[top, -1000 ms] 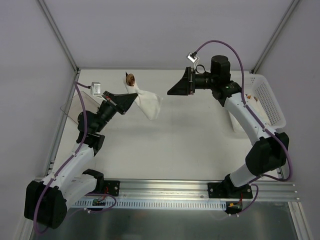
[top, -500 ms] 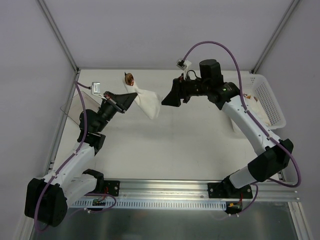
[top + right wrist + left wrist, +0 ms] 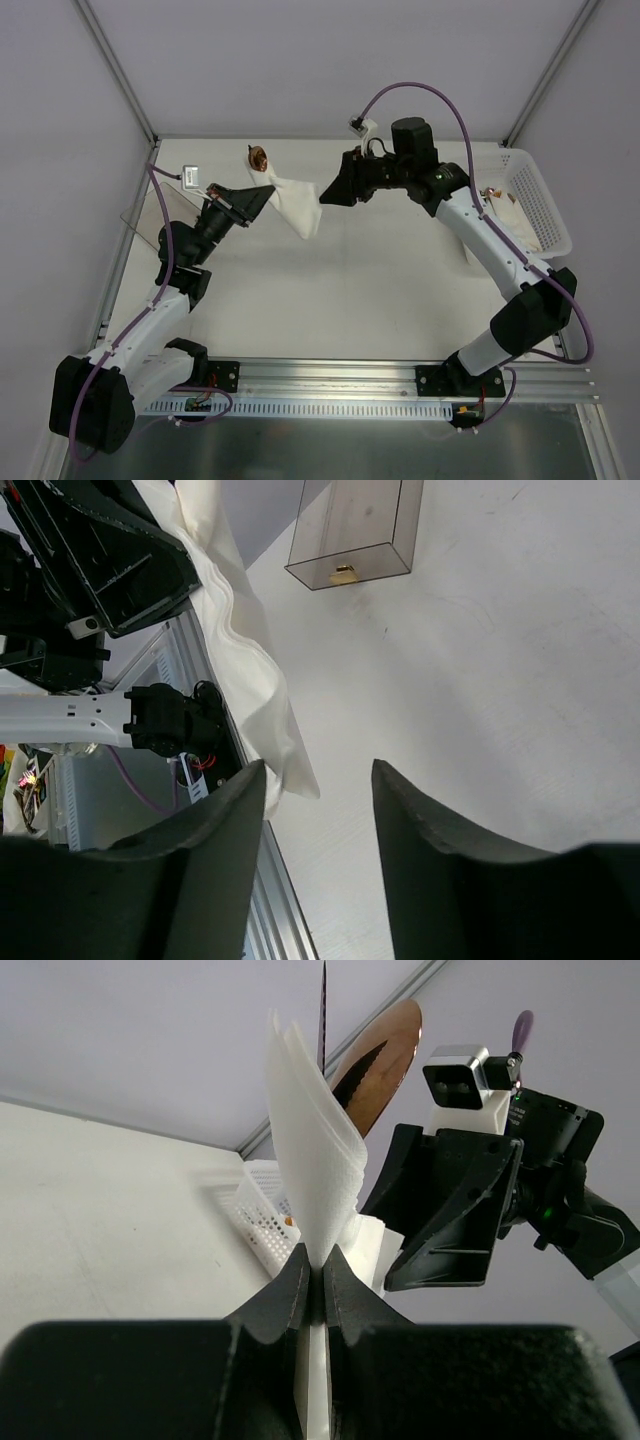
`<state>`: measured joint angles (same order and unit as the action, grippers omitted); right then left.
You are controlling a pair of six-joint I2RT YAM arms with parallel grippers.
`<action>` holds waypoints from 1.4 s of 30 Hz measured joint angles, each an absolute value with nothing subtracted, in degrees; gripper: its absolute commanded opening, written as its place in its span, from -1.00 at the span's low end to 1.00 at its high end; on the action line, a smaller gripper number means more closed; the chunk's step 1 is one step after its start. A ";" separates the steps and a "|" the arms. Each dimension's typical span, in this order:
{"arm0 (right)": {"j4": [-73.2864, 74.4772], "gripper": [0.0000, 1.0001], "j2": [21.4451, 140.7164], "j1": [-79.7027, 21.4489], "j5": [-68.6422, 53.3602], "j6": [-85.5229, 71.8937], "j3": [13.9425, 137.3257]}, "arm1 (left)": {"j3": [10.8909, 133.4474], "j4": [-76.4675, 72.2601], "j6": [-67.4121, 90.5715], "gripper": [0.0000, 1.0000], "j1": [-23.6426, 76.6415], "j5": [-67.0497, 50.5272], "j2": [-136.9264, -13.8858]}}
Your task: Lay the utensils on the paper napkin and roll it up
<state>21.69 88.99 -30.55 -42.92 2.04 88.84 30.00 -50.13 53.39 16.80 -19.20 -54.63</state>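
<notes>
Pinched tight in the left gripper (image 3: 315, 1265): paper napkin (image 3: 297, 207), utensils (image 3: 385, 1060) poking from its top; hanging just beside the right gripper (image 3: 326, 195), jaws spread, gripping nothing.

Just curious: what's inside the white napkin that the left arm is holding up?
The rounded end of a copper-coloured utensil sticks out of the paper napkin, which is pinched in the left gripper. Its handle is hidden by the folds, and a second thin, dark utensil sticks out beside the rounded end.

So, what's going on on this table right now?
The left gripper is clamped on a folded white napkin, holding it up with a copper-coloured metal spoon sticking out of it. The right gripper, jaws apart, is close to the napkin's free end, holding nothing.
</notes>
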 measured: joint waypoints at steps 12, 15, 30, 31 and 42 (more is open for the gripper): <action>19.46 -1.00 90.78 -30.46 -41.98 -1.15 88.84 | 28.23 -51.83 55.46 -1.00 16.80 -19.31 -54.63; 19.31 -1.00 91.79 -30.39 -41.10 -1.39 88.84 | 28.16 -53.21 56.53 -1.00 16.80 -19.49 -54.76; 23.94 -0.50 92.79 -29.54 -38.98 0.27 91.02 | 28.12 -52.36 56.51 -1.00 16.82 -20.16 -54.19; 24.60 -0.47 92.27 -29.41 -38.35 0.67 91.42 | 28.12 -51.27 56.05 -1.00 16.82 -19.81 -53.63; 34.06 0.22 85.58 -39.53 -24.32 11.25 106.15 | 28.51 -38.11 53.10 -1.00 16.82 -12.80 -50.15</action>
